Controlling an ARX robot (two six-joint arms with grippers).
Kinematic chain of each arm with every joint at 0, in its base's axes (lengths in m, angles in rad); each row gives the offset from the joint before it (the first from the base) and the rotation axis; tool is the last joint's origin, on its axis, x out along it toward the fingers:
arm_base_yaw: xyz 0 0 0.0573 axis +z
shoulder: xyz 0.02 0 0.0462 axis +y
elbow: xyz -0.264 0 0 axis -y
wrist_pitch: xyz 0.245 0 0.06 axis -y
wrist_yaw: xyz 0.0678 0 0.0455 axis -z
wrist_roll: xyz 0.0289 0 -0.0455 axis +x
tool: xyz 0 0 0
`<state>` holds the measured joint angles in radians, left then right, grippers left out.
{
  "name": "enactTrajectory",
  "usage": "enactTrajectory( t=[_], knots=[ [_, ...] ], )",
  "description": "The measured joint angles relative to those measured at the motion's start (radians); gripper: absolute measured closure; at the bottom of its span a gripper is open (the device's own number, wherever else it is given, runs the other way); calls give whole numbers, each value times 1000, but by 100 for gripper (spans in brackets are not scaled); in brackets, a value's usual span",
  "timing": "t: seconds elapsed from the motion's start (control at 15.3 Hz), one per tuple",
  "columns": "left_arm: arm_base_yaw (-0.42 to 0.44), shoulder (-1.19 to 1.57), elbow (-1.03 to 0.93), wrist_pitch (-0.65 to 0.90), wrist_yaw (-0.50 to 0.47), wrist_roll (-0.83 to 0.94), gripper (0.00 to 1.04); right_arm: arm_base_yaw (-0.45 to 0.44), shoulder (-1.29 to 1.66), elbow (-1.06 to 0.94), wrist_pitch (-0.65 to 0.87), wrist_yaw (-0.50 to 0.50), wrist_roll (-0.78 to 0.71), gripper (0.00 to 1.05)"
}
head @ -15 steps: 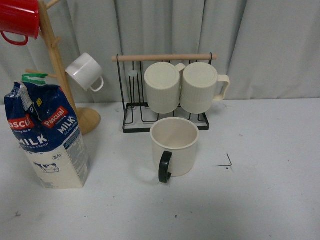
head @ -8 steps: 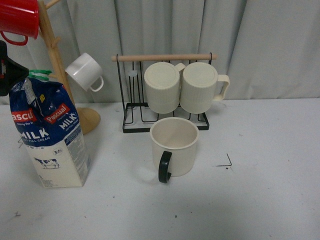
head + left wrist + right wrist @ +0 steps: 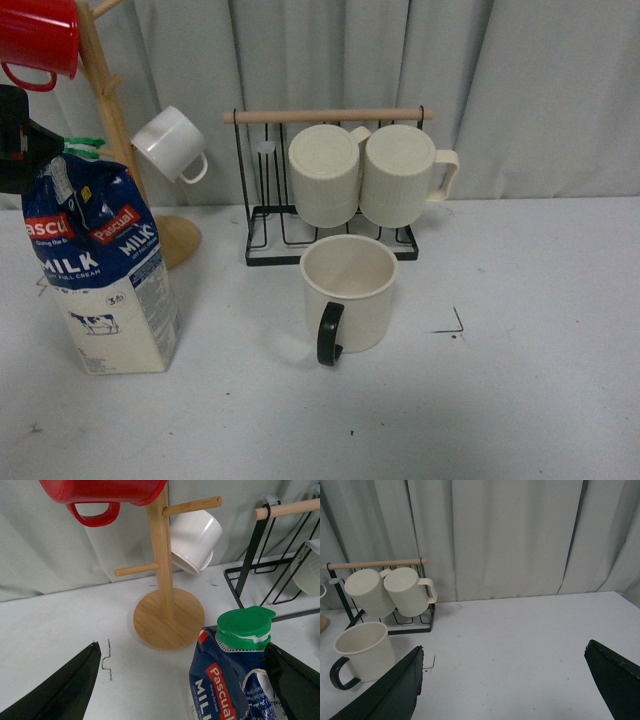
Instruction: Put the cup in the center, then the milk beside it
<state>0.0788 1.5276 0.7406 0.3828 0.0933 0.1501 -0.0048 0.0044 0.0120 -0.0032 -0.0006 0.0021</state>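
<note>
— Since the cup (image 3: 348, 293) stands upright near the middle of the table (image 3: 520, 400), with its black handle turned toward the robot, where is the milk (image 3: 100, 270)?
— Well to the cup's left, standing on the table with its green cap on top, just in front of the round base of the wooden mug tree (image 3: 115, 120)
— Does the left gripper (image 3: 180, 646) have it?
— Its jaws are spread wide around the carton's top. The left wrist view shows the cap between the two fingers, close to one finger (image 3: 292, 680) and well apart from the other. Whether the near finger touches the carton cannot be told, and nothing is clamped
— And the right gripper (image 3: 505, 647)?
— Spread wide too, holding nothing, with only bare table between its fingers
— What surrounds them?
— Just behind the cup, a black wire rack (image 3: 300, 116) with a wooden bar carries two ribbed mugs (image 3: 325, 173) hung sideways. The tree holds a red mug (image 3: 38, 38) high up and a small white cup (image 3: 170, 143) lower down. A small black corner mark (image 3: 455, 325) lies on the table right of the cup, and a grey curtain (image 3: 540, 90) hangs behind
</note>
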Motion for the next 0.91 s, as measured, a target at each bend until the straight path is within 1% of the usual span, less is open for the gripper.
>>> enactTrajectory(
  t=[0.13,0.33,0.65,0.72,0.91],
  knots=[
    [0,22,0,37,-23,-10,7,0,0,0,0,0,0,6],
    [-8,23,-6,47,-43,-16,7,0,0,0,0,0,0,6],
    [-17,-46,-89,59,-50,-19,7,0,0,0,0,0,0,6],
    [-4,-80,-119,55,-33,-45,7,0,0,0,0,0,0,6],
    [15,-117,-113,-22,33,-64,7,0,0,0,0,0,0,6]
  ],
)
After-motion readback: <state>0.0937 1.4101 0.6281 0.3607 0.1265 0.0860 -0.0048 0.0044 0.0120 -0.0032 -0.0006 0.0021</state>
